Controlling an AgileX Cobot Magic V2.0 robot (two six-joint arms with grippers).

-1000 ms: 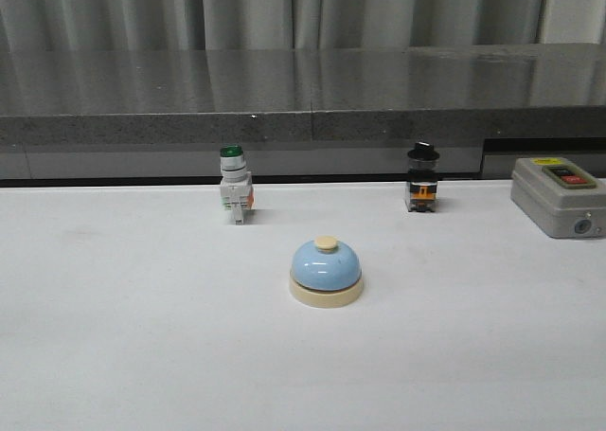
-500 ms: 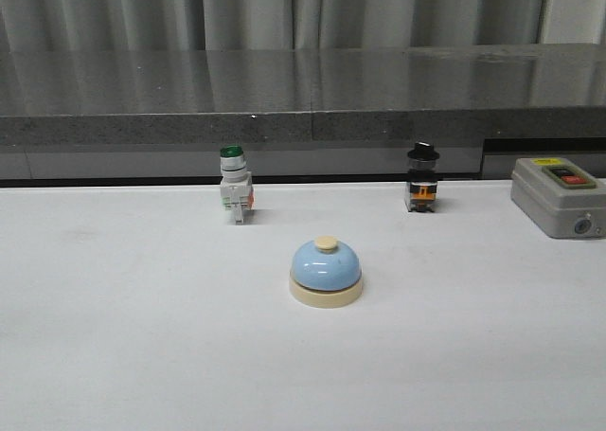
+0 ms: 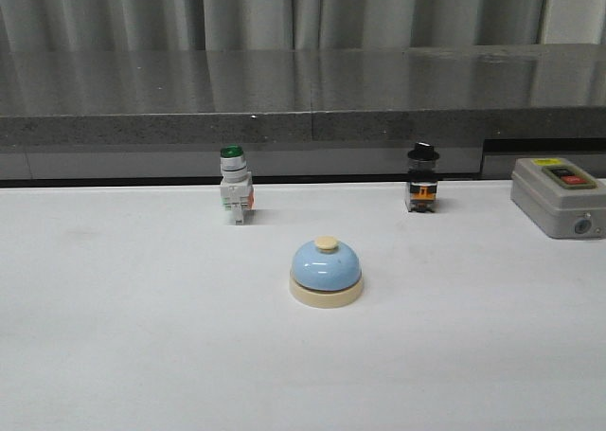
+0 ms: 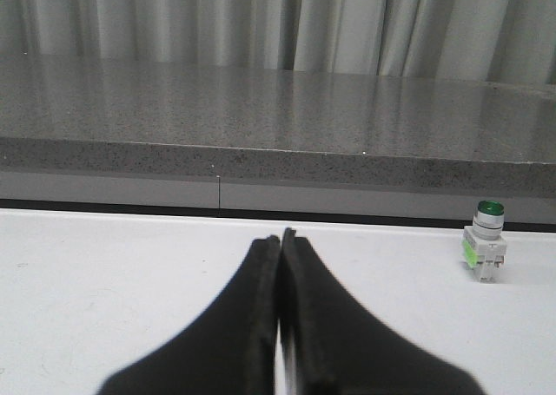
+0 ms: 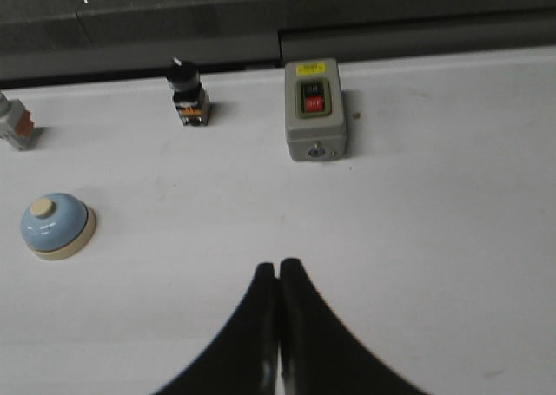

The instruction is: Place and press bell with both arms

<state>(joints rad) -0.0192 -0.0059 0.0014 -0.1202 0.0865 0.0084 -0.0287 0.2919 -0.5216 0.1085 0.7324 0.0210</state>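
The light-blue dome bell (image 3: 326,271) with cream base and cream button stands upright on the white table near the middle. It also shows in the right wrist view (image 5: 56,225). Neither arm shows in the front view. My left gripper (image 4: 281,236) is shut and empty above bare table; the bell is out of its view. My right gripper (image 5: 277,264) is shut and empty, well apart from the bell.
A green-capped white push-button switch (image 3: 234,196) stands behind and left of the bell, also in the left wrist view (image 4: 485,253). A black-capped switch (image 3: 422,178) stands back right. A grey control box (image 3: 559,196) sits far right. A dark stone ledge (image 3: 303,99) runs along the back.
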